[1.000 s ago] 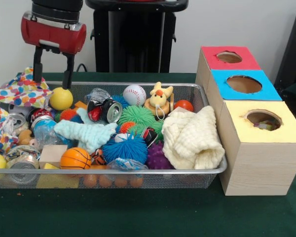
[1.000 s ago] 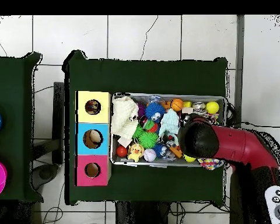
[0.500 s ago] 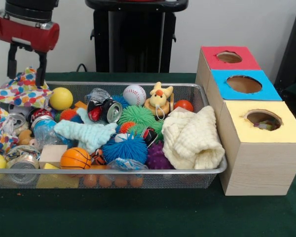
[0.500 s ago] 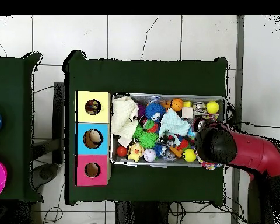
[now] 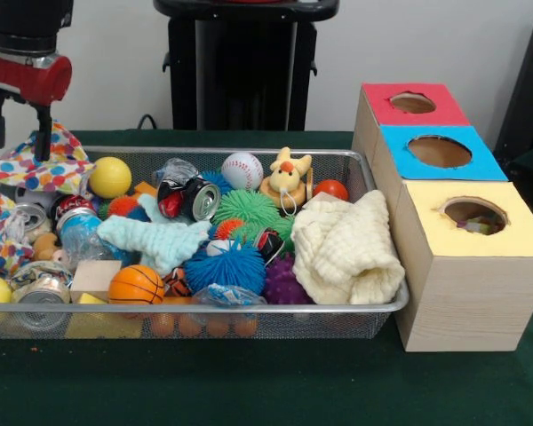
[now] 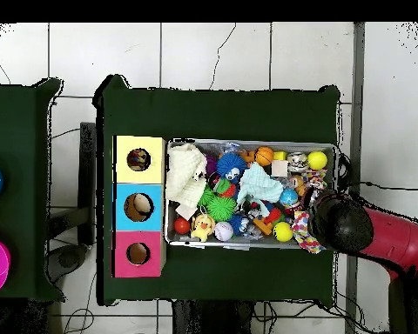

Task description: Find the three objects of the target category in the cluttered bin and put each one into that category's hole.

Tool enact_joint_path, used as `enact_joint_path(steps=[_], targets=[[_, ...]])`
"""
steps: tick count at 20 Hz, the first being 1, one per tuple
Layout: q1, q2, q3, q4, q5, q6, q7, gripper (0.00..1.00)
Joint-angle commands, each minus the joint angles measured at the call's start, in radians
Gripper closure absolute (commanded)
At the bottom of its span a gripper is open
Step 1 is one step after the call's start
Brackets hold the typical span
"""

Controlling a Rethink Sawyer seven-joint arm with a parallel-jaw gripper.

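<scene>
Red and black gripper hovering empty with fingers spread wide above polka-dot cloth at end of toy-crammed wire mesh bin, opposite wooden box with red, blue, yellow holes, on green tabletop.

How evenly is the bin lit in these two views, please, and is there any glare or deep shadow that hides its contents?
Front view: soft, even light; only small highlights on the crushed metal can and the clear plastic bottle, faint shadow under the silver wire-mesh bin. Overhead view: flat light, but the red and black arm's end effector covers the bin's right end.
</scene>
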Motion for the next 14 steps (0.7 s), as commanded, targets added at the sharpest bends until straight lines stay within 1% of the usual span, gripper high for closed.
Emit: enact_joint_path(steps=[1, 10, 12, 14], targets=[[0.005, 0.079, 0.104, 0.130, -0.089, -0.026, -0.108, 0.00], [0.006, 0.106, 0.084, 0.146, -0.117, -0.076, -0.050, 0.00], [-0.011, 0.116, 0.092, 0.148, -0.113, -0.059, -0.063, 0.00], [-0.022, 0.133, 0.090, 0.143, -0.123, -0.071, -0.064, 0.00]])
